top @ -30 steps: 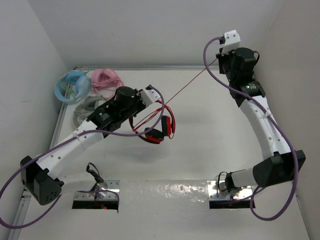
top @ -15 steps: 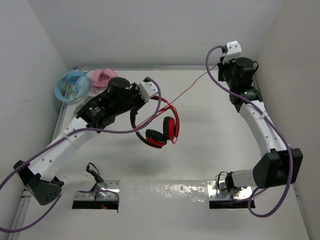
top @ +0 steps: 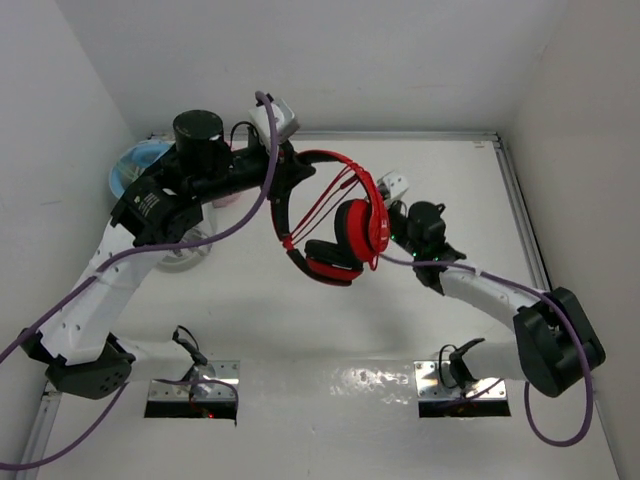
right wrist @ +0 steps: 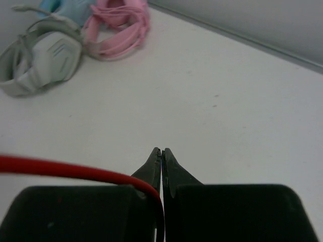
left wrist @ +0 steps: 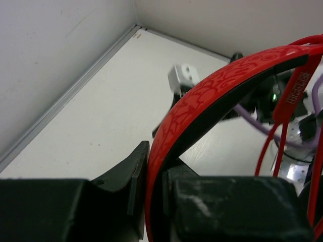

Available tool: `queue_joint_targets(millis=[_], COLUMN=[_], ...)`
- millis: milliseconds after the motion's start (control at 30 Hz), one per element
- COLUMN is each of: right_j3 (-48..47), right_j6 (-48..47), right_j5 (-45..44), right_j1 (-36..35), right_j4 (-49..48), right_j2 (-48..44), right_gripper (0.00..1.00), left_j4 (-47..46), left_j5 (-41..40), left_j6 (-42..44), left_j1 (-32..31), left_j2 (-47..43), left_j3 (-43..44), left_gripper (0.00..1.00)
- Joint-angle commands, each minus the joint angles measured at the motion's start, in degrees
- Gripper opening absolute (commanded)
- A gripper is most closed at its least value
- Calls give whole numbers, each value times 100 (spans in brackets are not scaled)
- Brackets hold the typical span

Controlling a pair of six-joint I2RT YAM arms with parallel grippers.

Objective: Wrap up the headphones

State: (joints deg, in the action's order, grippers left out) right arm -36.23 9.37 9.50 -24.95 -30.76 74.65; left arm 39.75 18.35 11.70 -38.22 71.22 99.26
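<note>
**Over the table's middle, red headphones hang from the left gripper**

Above the white table (top: 430, 330), the left arm reaches up and across from its base. The left gripper (left wrist: 157, 169) is clamped on the headphones (top: 345, 225) at their headband (left wrist: 212, 85). In the left wrist view the red patterned band passes straight between the two black fingers (left wrist: 126, 189), which press on it from either side. From there the band arches up and to the right, clear of the table surface below.

From the top view, the two ear cups (top: 335, 262) hang below and to the right of that grip. They are red shells with black cushions, close together. Several strands of the thin red cable (top: 315, 210) run slantwise inside the band's arc, between the upper band and the lower cup.

The right arm lies low across the table, its wrist just beside the ear cups on their right. The right gripper (right wrist: 161, 154) has its jaws pressed together, tip against tip. The red cable comes in from the left of the right wrist view and curves down into the seam between them, so it is pinched there.

At the far left corner of the table, well apart from both grippers, lie three other sets. They are a pink pair (right wrist: 118, 22), a grey headset (right wrist: 43, 53) beside it, and a light blue pair (top: 140, 165) against the wall.
</note>
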Motion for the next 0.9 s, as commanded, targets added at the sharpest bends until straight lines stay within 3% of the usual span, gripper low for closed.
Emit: queue_joint_targets(millis=[0,167,300,633,867], right_j3=[580,1784,2138,697,-760], right_j6=[434,584,84,-541,-1191], right_j5=[-253,-949,-1572,-1767,-1495], right_j1=[-544,-1494,-2441,-3534,-4298], right_j4=[-1957,-3712,-4193,-2629,-1030], right_j2=[-188,-390,-478,734,1517], right_gripper=[0,0,0,0,0], left_j4=[-538,-714,-802,-925,-933], left_j5=[231,397,486,407,-858], left_j6=[-1108,-2022,-2321,-3244,-3166], left_j1=[138,919,1176,1764,1950], left_j2=[102,313,428,744,999], left_j3=[471,533,498,304,146], left_gripper=[0,0,0,0,0])
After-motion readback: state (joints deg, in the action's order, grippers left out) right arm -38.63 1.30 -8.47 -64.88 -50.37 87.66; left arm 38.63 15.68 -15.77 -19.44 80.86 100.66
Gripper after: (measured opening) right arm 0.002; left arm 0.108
